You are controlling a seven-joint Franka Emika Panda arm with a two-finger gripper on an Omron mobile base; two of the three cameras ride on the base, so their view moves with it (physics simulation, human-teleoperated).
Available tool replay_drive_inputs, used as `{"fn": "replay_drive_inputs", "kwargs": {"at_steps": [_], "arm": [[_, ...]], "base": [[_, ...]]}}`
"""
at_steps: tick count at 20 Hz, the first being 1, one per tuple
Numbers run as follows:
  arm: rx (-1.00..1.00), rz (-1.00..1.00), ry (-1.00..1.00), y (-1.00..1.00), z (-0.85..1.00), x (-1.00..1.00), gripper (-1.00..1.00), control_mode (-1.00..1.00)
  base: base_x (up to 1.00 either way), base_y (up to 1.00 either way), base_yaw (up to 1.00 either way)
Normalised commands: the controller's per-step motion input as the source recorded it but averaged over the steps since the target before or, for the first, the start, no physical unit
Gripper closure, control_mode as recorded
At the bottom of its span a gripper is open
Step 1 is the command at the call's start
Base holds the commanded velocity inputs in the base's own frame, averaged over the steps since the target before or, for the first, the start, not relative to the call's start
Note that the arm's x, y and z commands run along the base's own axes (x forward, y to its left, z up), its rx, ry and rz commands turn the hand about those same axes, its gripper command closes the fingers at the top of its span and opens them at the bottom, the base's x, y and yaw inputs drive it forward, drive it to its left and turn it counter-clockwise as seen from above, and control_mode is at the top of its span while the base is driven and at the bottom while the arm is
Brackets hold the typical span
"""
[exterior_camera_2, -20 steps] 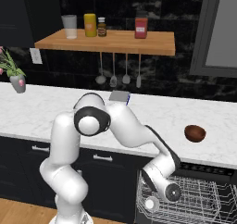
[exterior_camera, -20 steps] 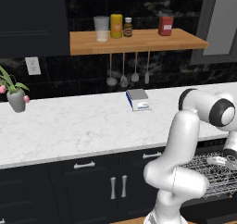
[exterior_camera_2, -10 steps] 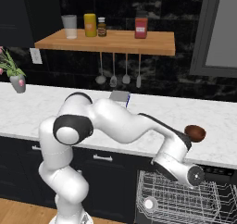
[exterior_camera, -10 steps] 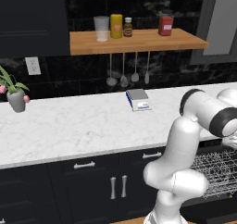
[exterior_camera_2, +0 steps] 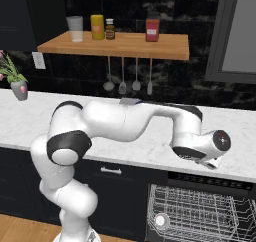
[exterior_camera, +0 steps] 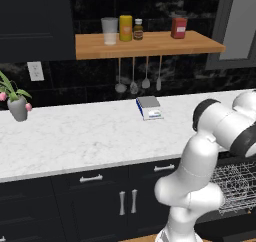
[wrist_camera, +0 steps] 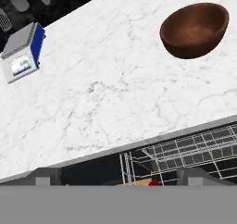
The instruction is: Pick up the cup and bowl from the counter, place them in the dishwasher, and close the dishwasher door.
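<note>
White arm bends over the counter; tool wide open, empty, facing the bowl.

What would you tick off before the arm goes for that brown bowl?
1. Bowl upright on the counter, nothing in it: ok.
2. Space around the bowl free; the kitchen scale sits well apart: ok.
3. Gripper open and holding nothing: ok.
4. Gripper lined up over the bowl: not ok; the bowl sits off to one side in the hand view.
5. Dishwasher open, wire rack showing: ok.
6. Free spot in the rack for the bowl: cannot tell.
</note>
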Motion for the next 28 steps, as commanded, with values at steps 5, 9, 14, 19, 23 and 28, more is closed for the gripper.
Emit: {"fn": "replay_drive_inputs", "kwargs": {"at_steps": [5, 9, 14, 19, 23, 28], "arm": [[-0.06, 0.0, 0.34, 0.13, 0.1, 0.87, -1.0, -1.0], [0.0, 0.0, 0.02, 0.0, 0.0, 0.12, -1.0, -1.0], [-0.02, 0.0, 0.15, 0.0, 0.0, 0.47, -1.0, -1.0], [-0.04, 0.0, 0.23, 0.0, 0.01, 0.8, -1.0, -1.0], [-0.03, 0.0, 0.26, -0.02, 0.03, 0.76, -1.0, -1.0], [0.0, 0.02, 0.25, -0.47, 0.0, 0.76, -1.0, -1.0]], "base": [[0.0, 0.0, 0.0], [0.0, 0.0, 0.0], [0.0, 0.0, 0.0], [0.0, 0.0, 0.0], [0.0, 0.0, 0.0], [0.0, 0.0, 0.0]]}}
